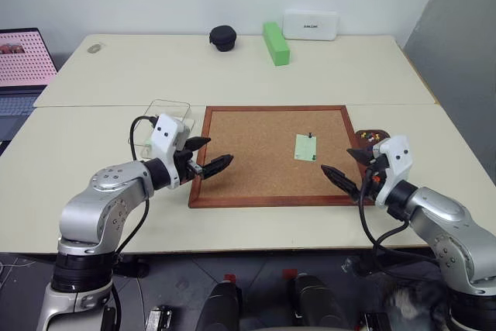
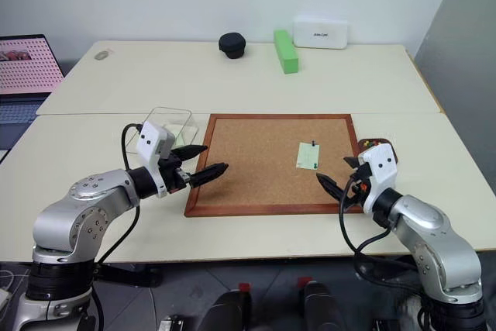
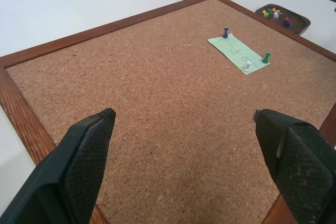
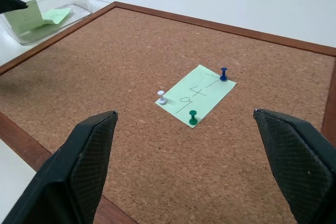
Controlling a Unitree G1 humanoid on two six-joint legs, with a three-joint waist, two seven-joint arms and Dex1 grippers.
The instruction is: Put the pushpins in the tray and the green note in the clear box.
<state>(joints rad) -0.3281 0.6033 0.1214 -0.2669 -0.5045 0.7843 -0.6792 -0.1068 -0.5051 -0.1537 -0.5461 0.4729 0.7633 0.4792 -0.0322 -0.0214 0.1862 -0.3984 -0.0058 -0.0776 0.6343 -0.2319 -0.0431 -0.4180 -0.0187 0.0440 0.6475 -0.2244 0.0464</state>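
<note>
Left gripper (image 1: 208, 155) and right gripper (image 1: 346, 164) both spread, empty, over corkboard (image 1: 256, 153) edges. Green note (image 4: 196, 95) pinned there by three pushpins (image 4: 193, 118). Clear box (image 4: 44, 9) holds, apparently, green slips; tray (image 3: 283, 18) holds coloured pins

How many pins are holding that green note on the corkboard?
3: a blue pin at one corner of the note, a white pin at another corner, and a green pin at the near end.

Corkboard (image 1: 263, 153): rough, speckled matt cork inside a smooth reddish wood frame. Green note (image 4: 196, 95): thin matt paper. Clear box (image 4: 47, 11): glossy transparent plastic. Pushpins (image 4: 193, 118): shiny plastic heads. Fingers (image 4: 86, 166): matt black, cross-hatched pads. Surface (image 1: 155, 75): smooth, pale, matt.
</note>
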